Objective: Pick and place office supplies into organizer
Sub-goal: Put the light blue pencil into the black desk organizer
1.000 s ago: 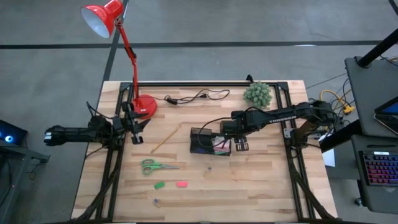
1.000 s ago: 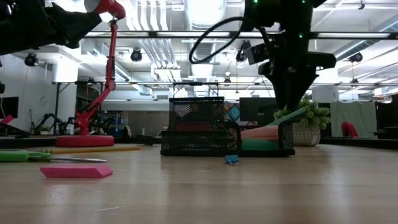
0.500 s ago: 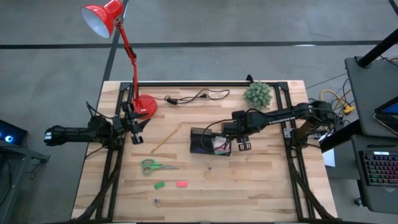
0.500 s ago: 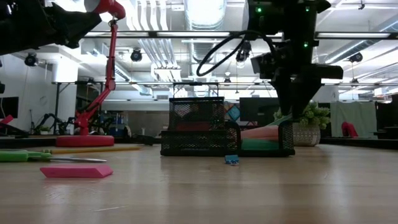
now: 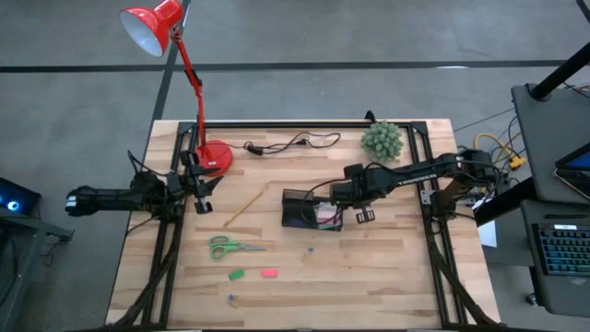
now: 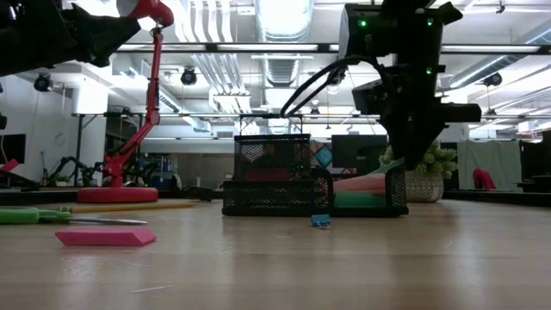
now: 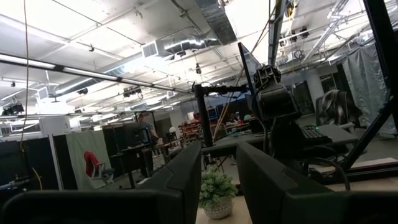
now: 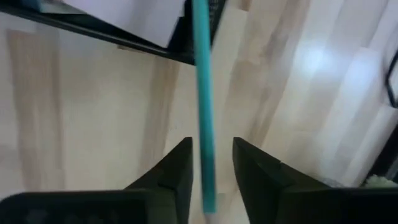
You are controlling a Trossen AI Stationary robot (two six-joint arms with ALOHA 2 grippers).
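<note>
High view: black mesh two-compartment organizer [image 5: 300, 208] mid-table; right gripper [image 5: 361, 216] just beside its right end, fingers [image 8: 177, 171] spread, slim teal pen [image 8: 202, 93] running lengthwise between them, unpinched; left gripper [image 5: 205, 189] far off, fingers parted.

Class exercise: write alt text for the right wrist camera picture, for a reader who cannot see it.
A teal pen runs lengthwise between the right gripper's two dark fingers, its far end reaching the black organizer's edge. Pale wooden table fills the rest.
</note>
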